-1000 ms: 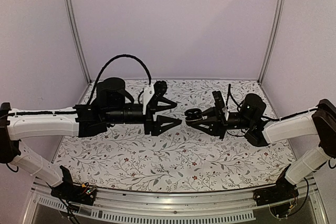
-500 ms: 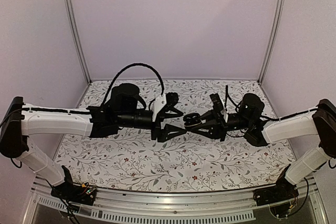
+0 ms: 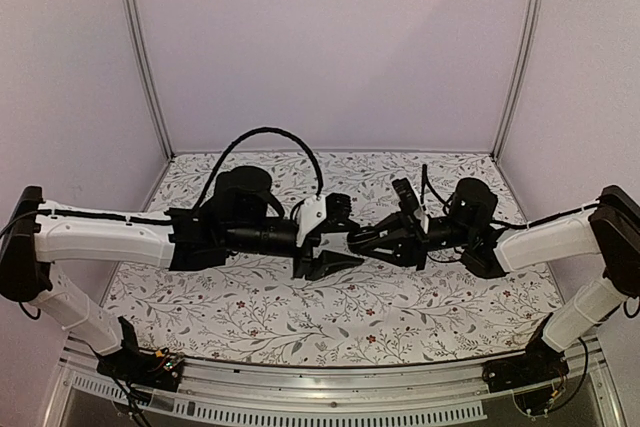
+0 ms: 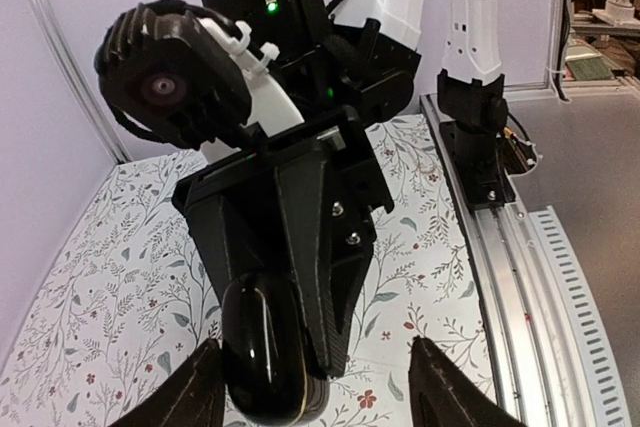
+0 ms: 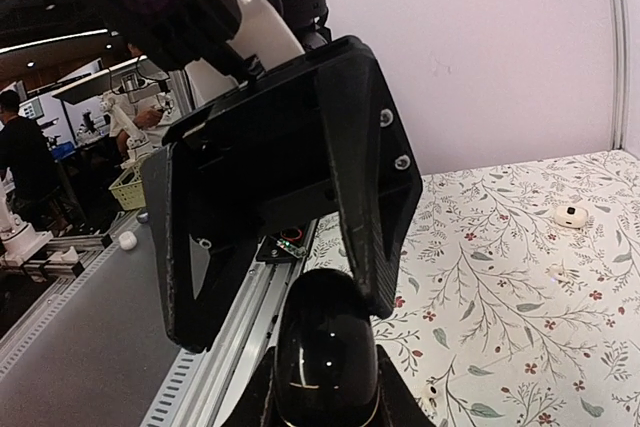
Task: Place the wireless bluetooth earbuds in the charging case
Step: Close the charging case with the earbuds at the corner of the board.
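The charging case (image 5: 325,347), a glossy black pebble, is held above the floral table by my right gripper (image 5: 326,392), which is shut on it. My left gripper (image 4: 320,387) faces it head-on, open, with its fingertips (image 4: 205,387) on either side of the case (image 4: 262,347). The case sits close to the left-hand fingertip and a wide gap remains on the other side. From above, both grippers meet mid-table: left gripper (image 3: 352,239), right gripper (image 3: 368,240). Small white bean-sized pieces (image 5: 570,214) lie on the cloth; I cannot tell whether they are the earbuds.
A floral cloth (image 3: 330,312) covers the table inside pale lilac walls. An aluminium rail (image 4: 510,237) runs along the near edge with the arm bases on it. Another small white piece (image 5: 555,270) lies on the cloth in the right wrist view.
The left arm has swung right and closed the gap, so its open fingers now straddle the case. The right gripper has barely moved and stays shut.
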`<action>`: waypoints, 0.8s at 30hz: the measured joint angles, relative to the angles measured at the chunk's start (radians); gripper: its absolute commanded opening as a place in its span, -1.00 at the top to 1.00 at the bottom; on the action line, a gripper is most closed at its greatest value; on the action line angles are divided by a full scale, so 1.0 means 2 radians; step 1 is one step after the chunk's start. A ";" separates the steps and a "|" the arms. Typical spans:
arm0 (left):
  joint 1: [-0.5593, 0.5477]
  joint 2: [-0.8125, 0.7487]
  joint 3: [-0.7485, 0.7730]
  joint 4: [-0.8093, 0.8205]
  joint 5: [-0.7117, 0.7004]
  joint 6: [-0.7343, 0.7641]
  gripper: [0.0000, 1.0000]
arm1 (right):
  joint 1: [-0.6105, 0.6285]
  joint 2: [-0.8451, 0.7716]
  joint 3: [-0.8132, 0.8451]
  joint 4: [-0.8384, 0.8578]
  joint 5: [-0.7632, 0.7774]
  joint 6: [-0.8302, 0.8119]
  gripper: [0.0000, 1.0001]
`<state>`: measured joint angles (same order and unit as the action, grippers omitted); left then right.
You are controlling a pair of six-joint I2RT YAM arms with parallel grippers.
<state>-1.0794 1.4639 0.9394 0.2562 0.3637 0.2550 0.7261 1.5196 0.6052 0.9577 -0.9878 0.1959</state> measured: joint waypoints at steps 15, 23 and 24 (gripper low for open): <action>0.008 -0.039 -0.035 0.013 -0.071 -0.028 -0.99 | -0.034 0.016 0.006 -0.011 0.040 0.039 1.00; 0.081 -0.068 -0.071 0.059 -0.116 -0.132 -0.99 | -0.100 0.029 0.038 -0.096 0.084 0.041 0.90; 0.086 -0.068 -0.071 0.059 -0.123 -0.143 -0.99 | -0.110 0.034 0.045 -0.108 0.085 0.040 0.89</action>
<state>-0.9070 1.3277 0.7971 0.3744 0.1173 -0.0307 0.5068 1.5875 0.6949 0.7418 -0.8169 0.2768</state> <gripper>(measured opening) 0.996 0.223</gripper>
